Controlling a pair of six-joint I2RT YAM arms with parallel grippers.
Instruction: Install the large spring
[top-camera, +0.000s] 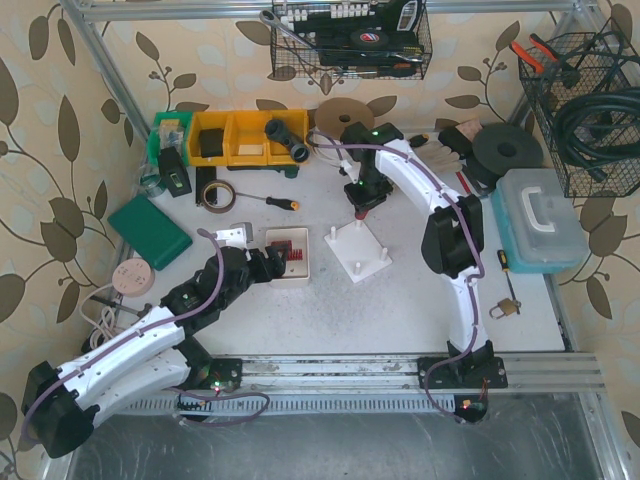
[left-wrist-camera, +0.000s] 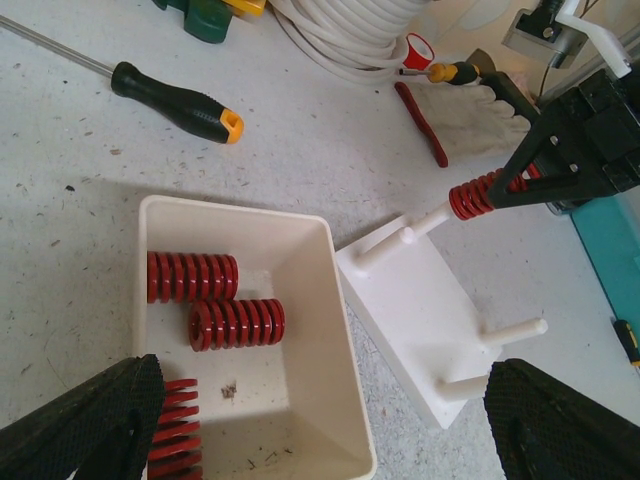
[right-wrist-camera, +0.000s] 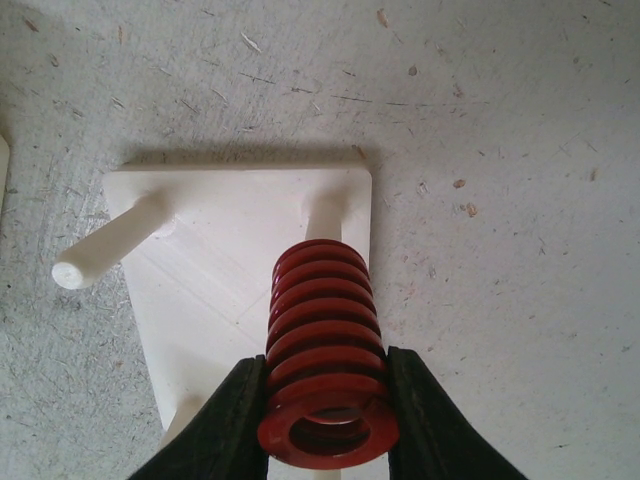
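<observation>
Your right gripper (right-wrist-camera: 327, 412) has its two black fingers (right-wrist-camera: 232, 428) drawn in narrow and clamped on the large spring (right-wrist-camera: 320, 320). One finger sits on each side of the coils at the end nearest the wrist, so most of the red coil sticks out past the fingertips. That free end points at a white peg (right-wrist-camera: 325, 215) of the peg base (right-wrist-camera: 220, 270). In the left wrist view it meets the tip of that peg, but you cannot tell from any view whether the peg has entered the bore. The spring lies in line with the peg, clear of the base plate. The base stands on the table (right-wrist-camera: 520, 150), just beside a white box (left-wrist-camera: 240, 215), and you can count four pegs on it: the one at the spring and three bare ones. Your left gripper (left-wrist-camera: 325, 430) hangs over the box with its fingers spread wide, one above the box's near corner and the other past the base, holding nothing. Three more red springs (left-wrist-camera: 237, 323) lie on their sides in the box, two fully in sight and one half hidden under the finger on the left of that view. That makes four springs in all: one held, three in the box. Beyond the box one screwdriver (left-wrist-camera: 175, 100) with a black and orange handle lies flat on the table.
</observation>
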